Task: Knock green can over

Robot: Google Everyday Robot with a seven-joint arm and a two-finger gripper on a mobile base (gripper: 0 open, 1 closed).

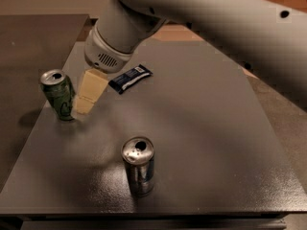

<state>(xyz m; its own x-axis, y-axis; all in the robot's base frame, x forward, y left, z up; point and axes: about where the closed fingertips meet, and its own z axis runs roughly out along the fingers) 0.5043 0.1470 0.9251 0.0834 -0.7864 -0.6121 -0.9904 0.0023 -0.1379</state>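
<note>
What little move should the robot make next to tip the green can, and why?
Probably a short sideways push of the tool into the green can, high on its side. The can isn't over yet, and the tool sits right beside it, on the side facing the blue wrapper. Whether they touch, I cannot tell.

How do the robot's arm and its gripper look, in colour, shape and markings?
The arm is a thick, smooth, light grey tube with a few small dark round holes. Its wrist collar is whitish and round, with a patch of dark vent slots. The gripper, close beside the green can, is a pale cream, blocky piece. No cables or labels show.
</note>
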